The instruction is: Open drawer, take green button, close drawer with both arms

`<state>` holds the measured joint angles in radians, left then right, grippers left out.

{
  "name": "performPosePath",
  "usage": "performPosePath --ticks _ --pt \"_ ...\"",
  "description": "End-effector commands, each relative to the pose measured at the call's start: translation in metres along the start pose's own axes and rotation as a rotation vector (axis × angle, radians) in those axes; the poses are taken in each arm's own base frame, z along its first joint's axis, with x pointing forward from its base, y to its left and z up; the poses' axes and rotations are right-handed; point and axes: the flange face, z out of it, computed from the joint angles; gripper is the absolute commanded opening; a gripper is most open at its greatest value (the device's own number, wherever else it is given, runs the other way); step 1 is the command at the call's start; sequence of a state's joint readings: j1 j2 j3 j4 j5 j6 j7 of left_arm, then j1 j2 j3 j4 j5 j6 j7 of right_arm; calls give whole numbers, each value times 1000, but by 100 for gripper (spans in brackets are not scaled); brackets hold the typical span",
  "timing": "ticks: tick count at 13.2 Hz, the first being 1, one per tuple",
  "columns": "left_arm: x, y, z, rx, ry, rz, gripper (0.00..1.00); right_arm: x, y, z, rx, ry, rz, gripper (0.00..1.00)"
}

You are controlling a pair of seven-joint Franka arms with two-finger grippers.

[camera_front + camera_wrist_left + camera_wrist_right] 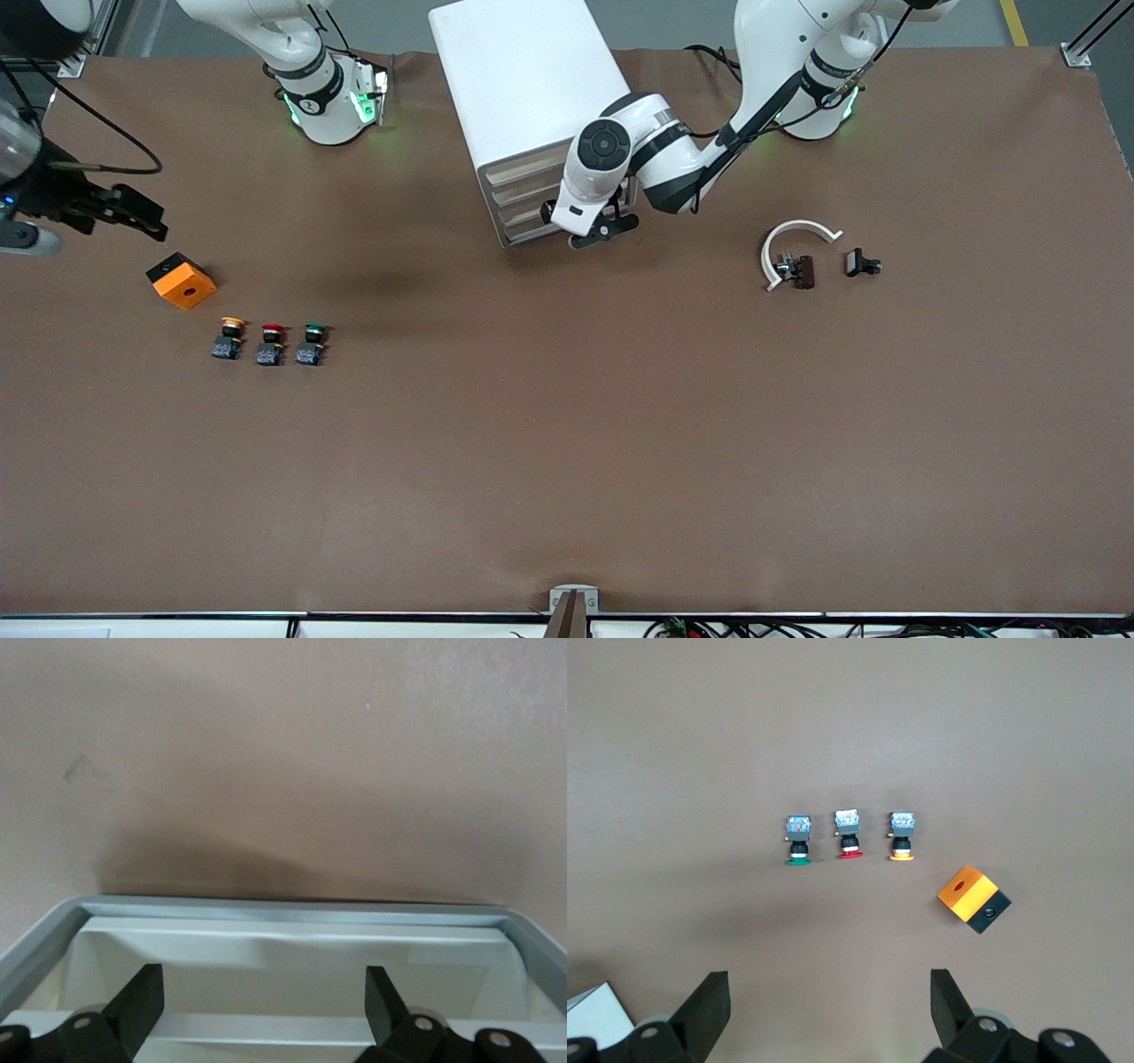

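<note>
The left gripper [602, 226] sits right at the front of the white cabinet [523, 80], its black fingers [133, 1005] spread wide and holding nothing. In the left wrist view the fingers frame the cabinet's grey front edge, with a pale drawer [292, 948] front just inside it (whether the fingertips touch it cannot be told). In the front view the four drawer fronts are stacked under the gripper, and all look shut.

The right gripper [124, 213] hangs over the table [567, 443] at the right arm's end, above and just beside an orange block [182, 280] with a dark base. Its fingers [704, 1010] are also wide apart and empty.

Three small buttons stand in a short row on the table, nearer to the front camera than the orange block. The green button [312, 344] is the one closest to the middle of the table, the red button [271, 344] is beside it, and the yellow button [229, 338] is at the end nearest the block. They are close together but apart.

Toward the left arm's end of the table lie a white curved piece [793, 244] with a small dark part [800, 270] touching it, and another small black part [859, 263] just beside those.
</note>
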<state>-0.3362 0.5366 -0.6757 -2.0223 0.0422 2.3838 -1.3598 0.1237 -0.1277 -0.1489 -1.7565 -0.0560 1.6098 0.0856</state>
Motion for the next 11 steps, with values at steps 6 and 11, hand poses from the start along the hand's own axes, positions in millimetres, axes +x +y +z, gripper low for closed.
performPosePath --ticks 6,11 --pt "78 10 -56 -110 46 -140 100 8 4 -56 19 85 10 100" --pt "215 -44 -183 -99 222 -291 100 11 1 -56 22 76 3 100"
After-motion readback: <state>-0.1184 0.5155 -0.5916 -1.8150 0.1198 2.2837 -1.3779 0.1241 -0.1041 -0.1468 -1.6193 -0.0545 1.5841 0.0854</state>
